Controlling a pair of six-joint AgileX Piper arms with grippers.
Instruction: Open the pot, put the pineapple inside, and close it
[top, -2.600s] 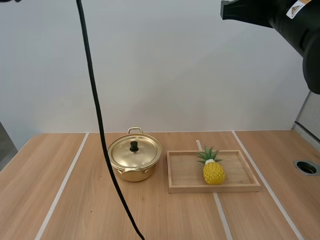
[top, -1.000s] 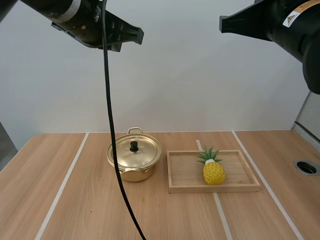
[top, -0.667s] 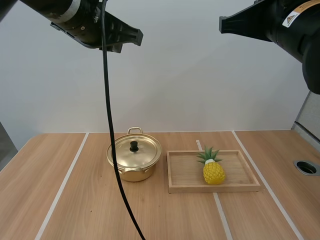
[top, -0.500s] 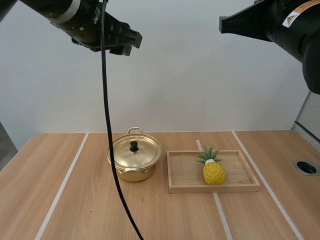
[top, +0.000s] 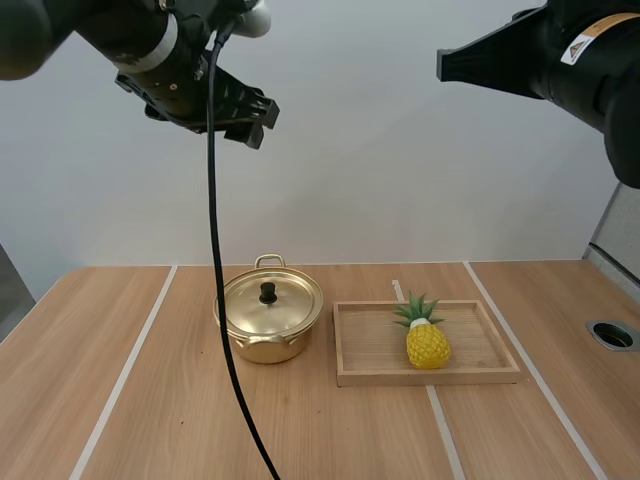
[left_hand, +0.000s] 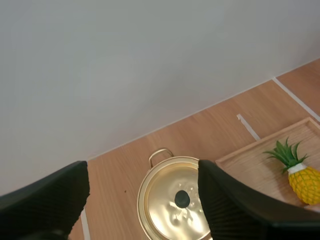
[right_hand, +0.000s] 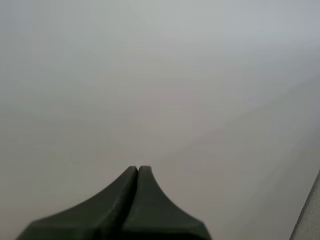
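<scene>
A golden pot (top: 268, 318) with its lid on, black knob (top: 268, 292) in the middle, stands on the wooden table. To its right a yellow pineapple (top: 426, 338) with green leaves stands in a wooden tray (top: 370, 377). My left gripper (top: 258, 120) hangs high above the pot, open and empty. In the left wrist view its fingers (left_hand: 50, 200) stand wide apart, with the left gripper (left_hand: 142, 170) over the pot (left_hand: 165, 210) and the pineapple (left_hand: 304, 182) off to one side. My right gripper (top: 441, 65) is high at the right, shut on nothing; its own view shows the right gripper (right_hand: 137, 170) as one dark wedge.
White lines run front to back across the table (top: 120, 400). A round metal-rimmed hole (top: 613, 335) sits near the table's right edge. Bare wood lies left of the pot and in front of the tray.
My left gripper has gone from shut to wide open, and its arm has dipped a long way and tilted down over the pot. The right arm has dipped a little; the pot and pineapple have stayed put.
</scene>
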